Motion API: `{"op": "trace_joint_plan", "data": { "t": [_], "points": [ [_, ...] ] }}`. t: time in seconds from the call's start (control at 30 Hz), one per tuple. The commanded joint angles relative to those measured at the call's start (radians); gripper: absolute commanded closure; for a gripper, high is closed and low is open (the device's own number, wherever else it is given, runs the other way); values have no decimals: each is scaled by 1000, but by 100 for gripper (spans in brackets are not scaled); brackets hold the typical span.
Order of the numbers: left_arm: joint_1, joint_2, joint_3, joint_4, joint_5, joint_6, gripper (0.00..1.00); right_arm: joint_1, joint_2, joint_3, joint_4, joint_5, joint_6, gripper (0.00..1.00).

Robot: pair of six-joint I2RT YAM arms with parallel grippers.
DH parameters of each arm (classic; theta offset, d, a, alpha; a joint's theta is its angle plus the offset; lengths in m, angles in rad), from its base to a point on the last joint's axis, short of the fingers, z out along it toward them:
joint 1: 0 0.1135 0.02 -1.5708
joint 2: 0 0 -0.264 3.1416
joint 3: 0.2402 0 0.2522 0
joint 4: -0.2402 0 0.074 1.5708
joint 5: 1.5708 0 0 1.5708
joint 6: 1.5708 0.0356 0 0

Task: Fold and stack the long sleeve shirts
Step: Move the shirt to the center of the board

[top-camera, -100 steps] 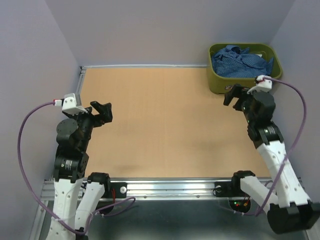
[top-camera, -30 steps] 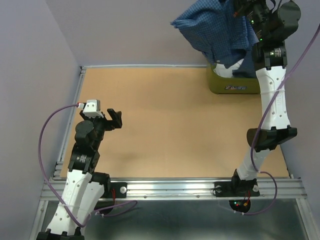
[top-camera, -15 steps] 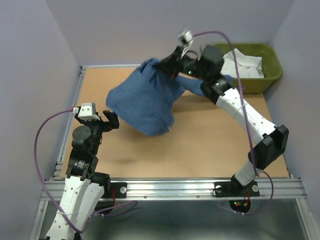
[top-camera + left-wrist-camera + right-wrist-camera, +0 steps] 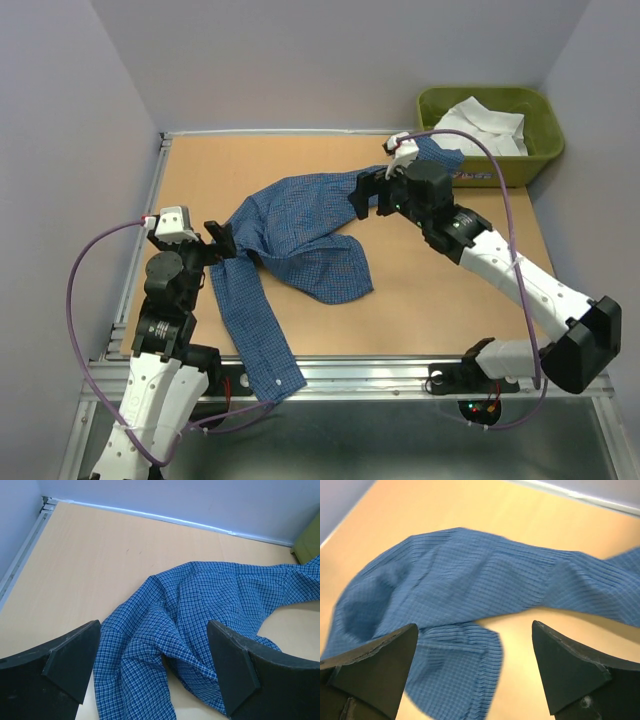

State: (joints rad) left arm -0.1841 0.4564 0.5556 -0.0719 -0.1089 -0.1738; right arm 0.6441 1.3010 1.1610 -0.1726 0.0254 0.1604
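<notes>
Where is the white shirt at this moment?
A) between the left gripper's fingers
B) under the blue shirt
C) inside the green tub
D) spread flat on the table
C: the white shirt lies in the green tub, while the blue shirt lies on the table.

Soft even light; right wrist view slightly blurred

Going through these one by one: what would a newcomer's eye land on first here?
The blue checked shirt lies sprawled, unfolded, across the middle of the table, one sleeve trailing over the near edge. The white shirt sits heaped in the olive-green tub at the far right corner. The right gripper hangs open over the blue shirt; the left gripper, open too, is at its left edge.
</notes>
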Motion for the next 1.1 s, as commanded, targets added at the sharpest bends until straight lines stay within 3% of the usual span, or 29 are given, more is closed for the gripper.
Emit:
{"op": "trace_joint_plan", "data": {
  "t": [0.0,0.2,0.37,0.57,1.0,1.07],
  "points": [
    [-6,8,20,37,14,-6,1,-67,53,9,-60,303,-56,0],
    [-6,13,17,41,15,-4,1,-150,193,84,-67,352,-151,0],
    [-6,18,15,47,31,3,1,-244,302,175,-64,242,-346,0],
    [-6,18,9,61,40,14,1,-250,400,252,-65,128,-600,0],
    [-6,34,4,67,61,22,1,-251,641,368,-65,237,-800,0],
    [-6,34,4,66,63,22,1,-251,665,393,-65,252,-805,8]
  ]
}}
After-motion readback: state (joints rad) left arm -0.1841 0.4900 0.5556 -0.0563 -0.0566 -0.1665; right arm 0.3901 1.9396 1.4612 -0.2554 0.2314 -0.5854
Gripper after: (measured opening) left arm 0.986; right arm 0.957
